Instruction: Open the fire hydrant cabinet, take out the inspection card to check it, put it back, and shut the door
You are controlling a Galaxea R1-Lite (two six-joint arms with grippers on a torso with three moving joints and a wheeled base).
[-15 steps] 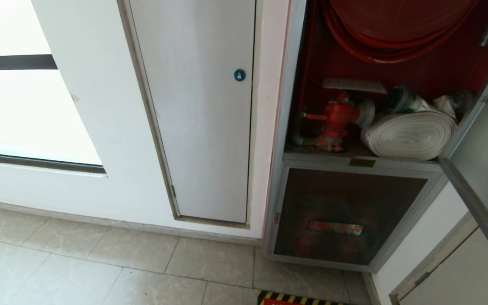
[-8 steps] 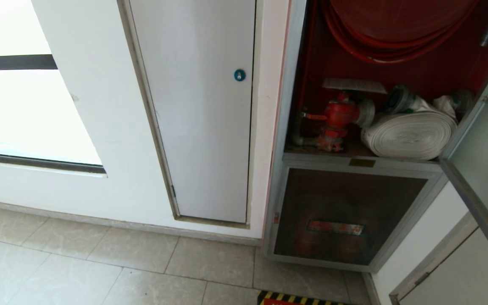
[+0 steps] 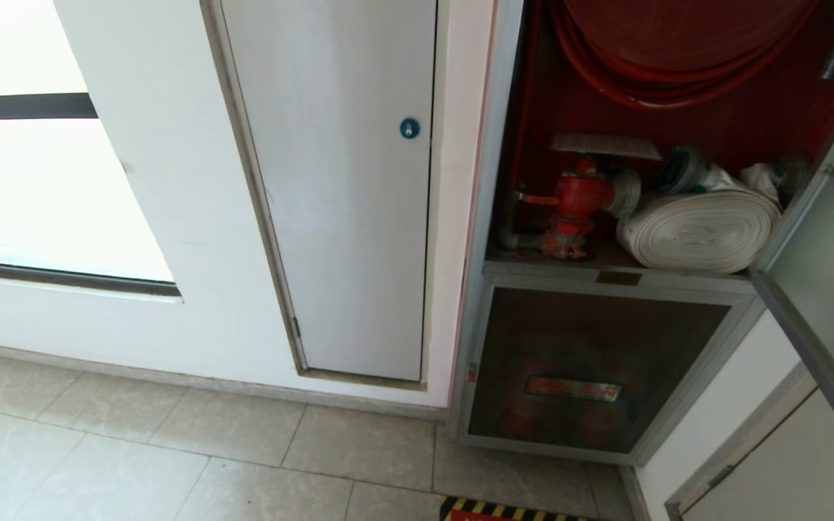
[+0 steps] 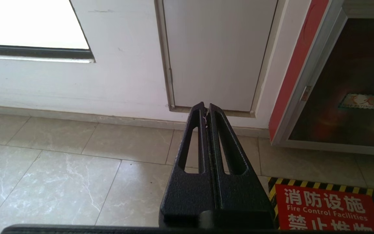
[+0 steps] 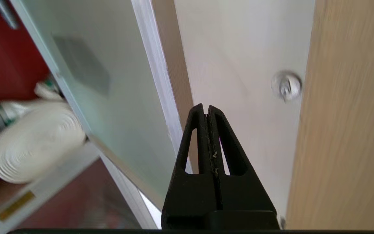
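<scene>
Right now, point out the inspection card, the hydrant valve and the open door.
inspection card [image 3: 604, 146], head view, middle of the sheet.
hydrant valve [image 3: 578, 194], head view, red body.
door [image 3: 833, 260], head view, glass pane.

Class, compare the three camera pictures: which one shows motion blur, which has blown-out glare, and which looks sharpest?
Right wrist view: smeared, the white rolled hose and a round lock blurred, though the shut right gripper stays crisp. Head view: the window is blown out white; cabinet interior dim. Left wrist view: sharpest, floor sign readable beyond the shut left gripper.
</scene>
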